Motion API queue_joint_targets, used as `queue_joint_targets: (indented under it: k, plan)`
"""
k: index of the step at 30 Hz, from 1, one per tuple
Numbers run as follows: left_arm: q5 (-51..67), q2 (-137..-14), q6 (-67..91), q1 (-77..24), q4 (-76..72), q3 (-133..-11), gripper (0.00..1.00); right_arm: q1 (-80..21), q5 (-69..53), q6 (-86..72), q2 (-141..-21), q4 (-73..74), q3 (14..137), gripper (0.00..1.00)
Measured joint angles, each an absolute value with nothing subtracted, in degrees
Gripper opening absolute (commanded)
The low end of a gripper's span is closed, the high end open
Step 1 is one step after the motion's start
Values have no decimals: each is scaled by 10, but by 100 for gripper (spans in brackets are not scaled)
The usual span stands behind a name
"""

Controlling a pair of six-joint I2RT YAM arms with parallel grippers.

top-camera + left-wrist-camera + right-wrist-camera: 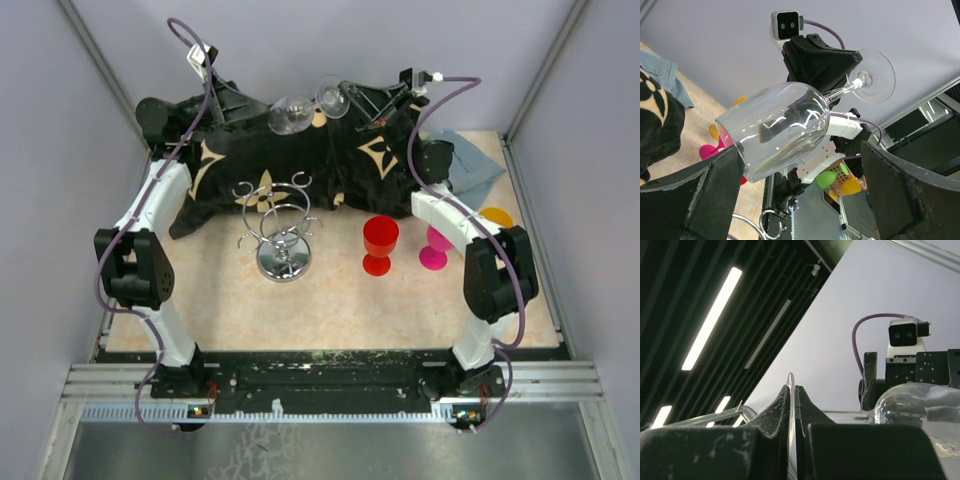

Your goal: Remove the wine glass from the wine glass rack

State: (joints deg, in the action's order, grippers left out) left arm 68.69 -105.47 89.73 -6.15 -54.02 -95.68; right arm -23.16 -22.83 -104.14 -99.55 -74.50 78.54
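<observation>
Top external shows the light, brittle, slippery wine glass [291, 114] aloft far-centre, clear of the wine glass rack [283, 233], right gripper [792, 396] clenched on its foot, left gripper [263, 113] gaping round the bowl; the stem seems safest.

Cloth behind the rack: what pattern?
The cloth is black with tan floral motifs, clearest in the top external view.

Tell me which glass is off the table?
The clear wine glass, sideways in mid-air, foot pinched by the right gripper; the red goblet and pink goblet stand on the table.
</observation>
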Motion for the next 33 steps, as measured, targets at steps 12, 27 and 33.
queue_joint_targets:
  k: [12, 27, 33]
  plan:
    - [682, -1047, 927, -76, -577, -956, 100, -239, -188, -1072, -1019, -813, 783, 0]
    - [681, -1013, 947, -78, -582, -945, 64, -246, -143, -1089, -1019, -859, 746, 0]
    - [682, -1000, 954, -76, -584, -944, 29, -246, -117, -1101, -1019, -865, 729, 0]
